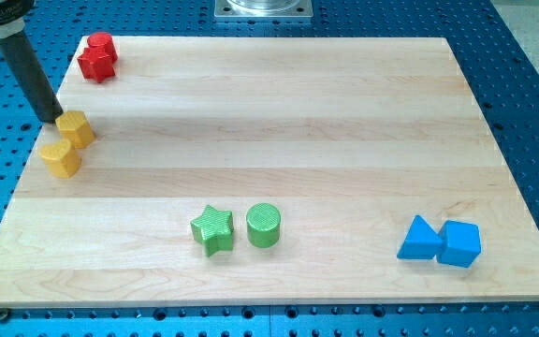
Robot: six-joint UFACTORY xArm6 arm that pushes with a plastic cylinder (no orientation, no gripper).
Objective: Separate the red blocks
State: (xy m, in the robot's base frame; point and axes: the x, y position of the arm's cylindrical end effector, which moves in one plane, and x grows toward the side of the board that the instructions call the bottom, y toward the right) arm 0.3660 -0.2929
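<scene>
Two red blocks sit touching at the view's top left corner of the board: a red cylinder (101, 43) behind a red star-like block (95, 65). My tip (52, 119) is at the board's left edge, below the red blocks and right beside the upper yellow block (76, 128), at its left. The rod rises from the tip toward the view's top left.
A second yellow block (61, 158) lies just below the first. A green star (212, 230) and green cylinder (263, 226) sit at the bottom middle. A blue triangle (420, 240) and blue cube (459, 244) touch at the bottom right. The wooden board (279, 122) lies on a blue perforated table.
</scene>
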